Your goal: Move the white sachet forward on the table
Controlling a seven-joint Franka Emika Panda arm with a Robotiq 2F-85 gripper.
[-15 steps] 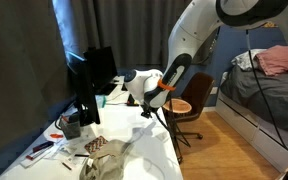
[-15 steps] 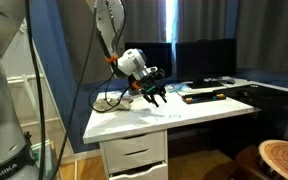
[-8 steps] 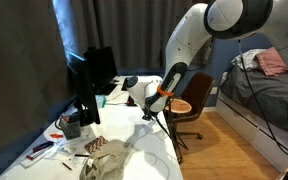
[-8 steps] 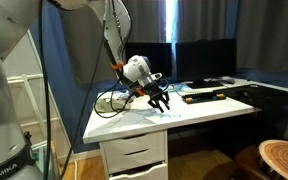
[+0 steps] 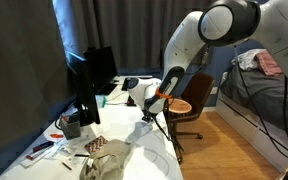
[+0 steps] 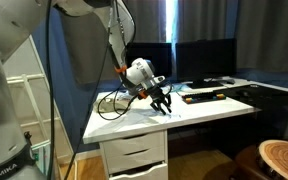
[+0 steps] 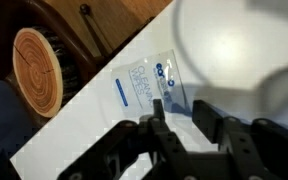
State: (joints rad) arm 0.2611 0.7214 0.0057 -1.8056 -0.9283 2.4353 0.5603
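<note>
Gripper: gripper (image 7: 181, 120) filled the bottom of the wrist view, its dark fingers (image 7: 160, 112) spread apart with nothing caught between them.
Change: down it came! Over the last second the arm had dipped lower and slid out along the desk, and in an exterior view the gripper (image 6: 163, 101) now hung just above the tabletop rather than well clear of it.
Sachet: white sachet (image 7: 149, 85) lay flat with its blue print up, just past the fingertips. I could not tell whether the tips were touching its near edge.
Table: white table (image 7: 74, 140) was bare around the packet, which sat close to the table's edge.
Meaning: the approach looked all but finished and the fingers already closing. The fingers were lined up on the sachet, so either a pinch or a push looked possible from there.
Risk: a thin, flat packet would likely be hard to pinch, and one so near the edge could slip off if nudged the wrong way.
Beyond: round wooden slice lay on a chair past the table's edge.
</note>
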